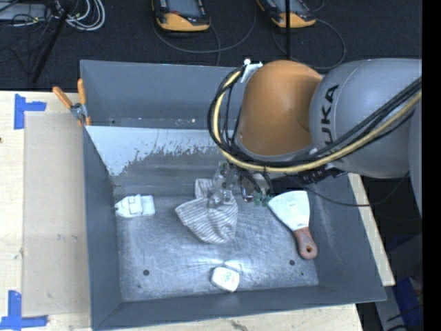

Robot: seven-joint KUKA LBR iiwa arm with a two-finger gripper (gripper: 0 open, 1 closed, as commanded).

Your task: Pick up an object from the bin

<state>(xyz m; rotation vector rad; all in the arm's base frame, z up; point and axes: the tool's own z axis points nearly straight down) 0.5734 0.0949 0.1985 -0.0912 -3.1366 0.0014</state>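
fingers (222, 196) pinched shut on grey striped cloth (210, 223) | scuffed grey metal bin (158, 254) | cables (83, 9) on dark floor (124, 43) behind

Arm (358, 116) over crumpled grey cloth (209, 223)

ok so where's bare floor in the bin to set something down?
Front-left bin floor, between the white block and the white oval piece; also the front-right corner below the scraper. Crowded mid-bin: gripper over the grey cloth, scraper beside it.
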